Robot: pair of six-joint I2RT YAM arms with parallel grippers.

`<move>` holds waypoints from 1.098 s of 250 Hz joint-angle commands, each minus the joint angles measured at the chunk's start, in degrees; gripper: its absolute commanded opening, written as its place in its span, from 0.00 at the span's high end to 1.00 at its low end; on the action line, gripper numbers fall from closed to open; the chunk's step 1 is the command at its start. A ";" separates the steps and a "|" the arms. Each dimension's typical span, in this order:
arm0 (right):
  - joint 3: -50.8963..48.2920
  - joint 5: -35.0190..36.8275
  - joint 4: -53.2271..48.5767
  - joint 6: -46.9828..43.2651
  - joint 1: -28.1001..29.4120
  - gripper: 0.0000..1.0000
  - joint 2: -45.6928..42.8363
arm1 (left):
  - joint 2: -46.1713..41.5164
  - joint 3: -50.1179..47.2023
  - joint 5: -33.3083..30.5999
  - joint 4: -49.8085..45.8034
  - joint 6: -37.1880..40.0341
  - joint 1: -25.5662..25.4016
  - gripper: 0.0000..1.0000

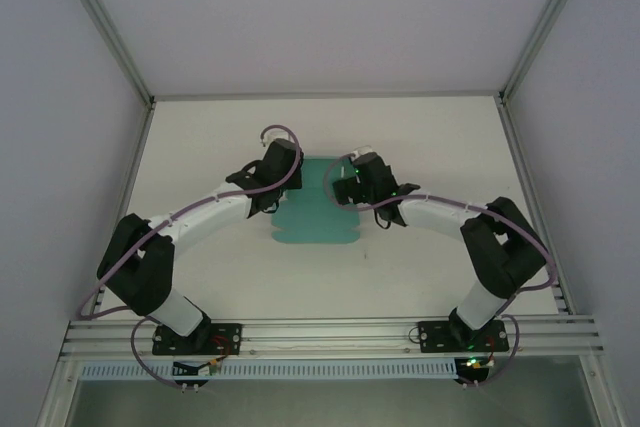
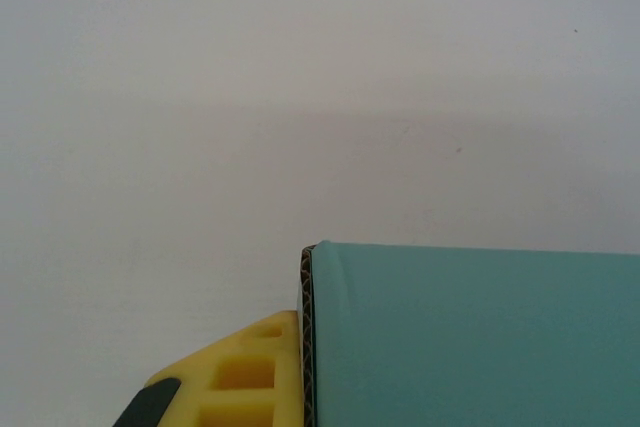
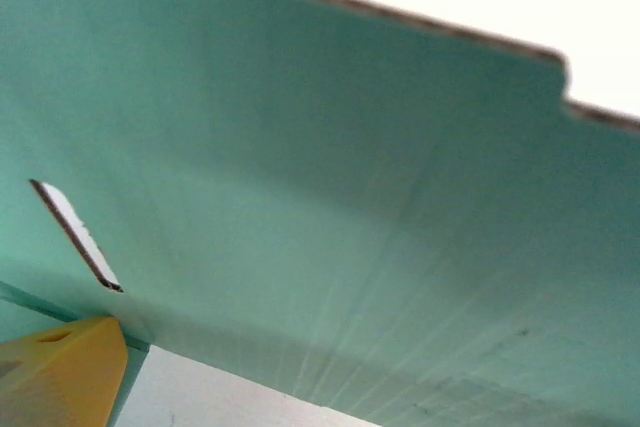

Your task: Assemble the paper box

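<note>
Top view: paper box (image 1: 315, 219) is centre frame, held up off the table (image 1: 440, 147) by the left gripper. Left gripper (image 1: 287, 179) is over the box's upper-left edge, right gripper (image 1: 347, 185) over its upper-right. Left wrist view: box at lower right, one finger (image 2: 240, 372) at lower left, against the box's left edge.

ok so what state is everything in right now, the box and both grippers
paper box: unfolded die-cut sheet held up by the left gripper, not yet a box
slot: empty, no tab through it
left gripper: at the sheet's far left part, one finger against the card's edge; open or shut unclear
right gripper: at the sheet's far right part; open
</note>
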 commanded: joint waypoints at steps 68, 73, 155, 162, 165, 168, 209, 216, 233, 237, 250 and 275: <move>-4.14 7.72 1.05 -1.91 0.78 0.00 -7.84 | 1.58 -1.55 -2.29 7.59 0.20 -1.21 1.00; -4.68 7.66 -0.27 -1.75 0.81 0.00 -8.82 | 1.99 -2.43 -2.64 9.22 0.91 -1.09 1.00; -9.55 2.15 -15.98 0.12 -1.38 0.00 -23.95 | 9.76 -7.45 -2.86 25.97 7.32 -1.40 1.00; -9.28 -0.15 -15.78 0.43 -2.41 0.00 -24.75 | 10.12 -8.05 -2.57 27.61 7.82 -1.47 1.00; -9.00 -1.26 -15.63 0.52 -2.92 0.00 -24.95 | 10.17 -8.36 -2.32 28.27 8.01 -1.53 1.00; -8.69 -2.46 -15.55 0.78 -3.44 0.00 -25.06 | 10.27 -8.67 -2.23 28.94 8.25 -1.61 1.00; 0.62 -13.58 -15.64 0.72 -7.72 0.00 -19.47 | 11.91 -12.17 -4.57 36.60 12.10 -3.21 1.00; 2.18 -14.42 -15.47 -0.12 -7.93 0.00 -17.83 | 12.36 -12.82 -4.91 38.11 12.37 -3.32 1.00; 6.73 -16.35 -16.24 -1.40 -8.22 0.00 -13.48 | 13.61 -14.51 -4.61 41.87 12.27 -3.37 0.98; 7.88 -17.15 -16.70 -1.72 -8.30 0.00 -12.35 | 13.93 -14.82 -4.21 42.58 12.31 -3.37 0.97; 12.27 -19.33 -19.27 -2.20 -8.39 0.00 -8.67 | 14.69 -15.18 -3.26 43.72 12.08 -3.39 0.96; 18.63 -22.30 -24.54 -1.19 -8.38 0.00 -2.84 | 15.55 -15.73 -2.48 44.85 11.28 -3.52 0.96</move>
